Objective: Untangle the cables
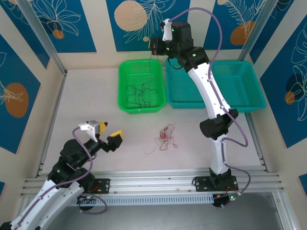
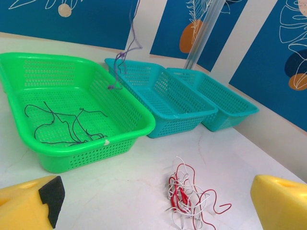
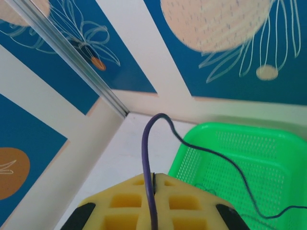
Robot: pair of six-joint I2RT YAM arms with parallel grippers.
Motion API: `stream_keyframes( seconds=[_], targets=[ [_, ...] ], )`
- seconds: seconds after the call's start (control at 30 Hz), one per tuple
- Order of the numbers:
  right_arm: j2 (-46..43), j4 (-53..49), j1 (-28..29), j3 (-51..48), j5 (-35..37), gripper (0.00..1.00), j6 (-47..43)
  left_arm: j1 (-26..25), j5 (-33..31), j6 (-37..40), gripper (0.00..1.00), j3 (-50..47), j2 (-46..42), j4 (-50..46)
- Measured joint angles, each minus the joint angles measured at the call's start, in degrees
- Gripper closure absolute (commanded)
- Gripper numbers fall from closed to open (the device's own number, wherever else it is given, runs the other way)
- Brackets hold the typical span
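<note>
1. Our right hand (image 1: pixel 155 48) is clamped shut on the purple cable (image 3: pixel 147 143). The cable passes between the pads and hangs free, high above the far edge of the tabletop (image 1: pixel 91 96). It hangs over the green basket (image 1: pixel 121 91).
2. We judge the step to be dropping this cable into a basket. The black cables (image 1: pixel 139 93) lie in the green one, so that one looks like the target.
3. We keep the whole dangling length, not just the pinch point, inside the green rim. In the left wrist view the loose end sits close to the shared rims.
4. We lower before letting go, so the light wire pools on the basket floor instead of draping over a wall.
5. We open fully and lift straight up, because a thin wire may cling to a soft pad.
6. Our left hand (image 1: pixel 106 133) stands wide open and holds nothing, near the near left corner. The red and white tangle (image 1: pixel 165 135) lies on the bare tabletop toward the middle of the near edge. We leave it alone until the right hand is free.
</note>
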Motion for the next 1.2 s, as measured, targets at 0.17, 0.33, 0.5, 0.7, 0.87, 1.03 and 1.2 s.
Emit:
stream_keyframes(
  seconds=[0.17,0.33,0.5,0.7,0.87,1.03,1.2],
  targets=[
    [-3.26,4.20,-0.15,1.11,-0.85,1.00,-2.27,0.00,0.00,0.00,0.00,0.00,0.00,0.24],
    [-5.14,10.60,-0.15,3.41,-3.50,1.00,-3.26,0.00,0.02,0.00,0.00,0.00,-0.02,0.24],
    [-5.18,14.40,-0.48,5.03,-4.63,1.00,-3.21,0.00,0.20,0.04,0.00,0.07,-0.44,0.15],
    [-3.78,15.10,-1.92,5.20,-7.89,1.00,-1.20,0.00,0.20,0.26,0.00,0.11,-0.87,0.20],
    [-0.81,14.29,-1.75,5.18,-10.49,1.00,-0.13,0.00,0.17,0.39,0.00,0.11,-0.87,0.17],
    [-0.07,13.64,-0.81,1.84,-10.99,1.00,1.77,0.00,0.17,0.39,0.00,0.11,-0.87,0.20],
    [0.20,13.51,0.68,-8.15,-10.99,1.00,2.25,0.00,0.17,0.42,0.00,0.11,-0.87,0.22]
  ],
)
